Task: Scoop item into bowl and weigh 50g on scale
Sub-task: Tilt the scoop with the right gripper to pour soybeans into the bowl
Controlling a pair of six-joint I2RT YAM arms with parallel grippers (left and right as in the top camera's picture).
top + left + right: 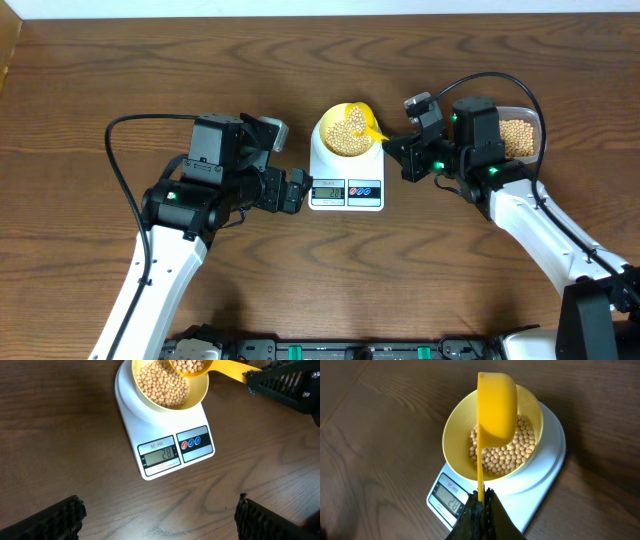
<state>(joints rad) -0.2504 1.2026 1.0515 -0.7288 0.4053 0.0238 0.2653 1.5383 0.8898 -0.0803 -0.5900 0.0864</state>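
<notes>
The white scale [346, 185] stands at the table's middle with the pale yellow bowl [328, 130] on it, partly filled with tan beans [345, 138]. In the left wrist view the scale [170, 435] has a display [160, 454] that reads 28. My right gripper [410, 158] is shut on the handle of the bright yellow scoop [365, 121], which holds beans [190, 365] over the bowl's right rim [200, 390]. The right wrist view shows the scoop [495, 407] tipped on its side above the bowl [455, 435] and my right gripper [481, 502]. My left gripper [298, 190] is open and empty, left of the scale; its fingers frame bare wood [160, 515].
A clear plastic tub [520, 135] of beans sits at the right, behind my right arm. Black cables loop from both arms. The table's far edge runs along the top of the overhead view.
</notes>
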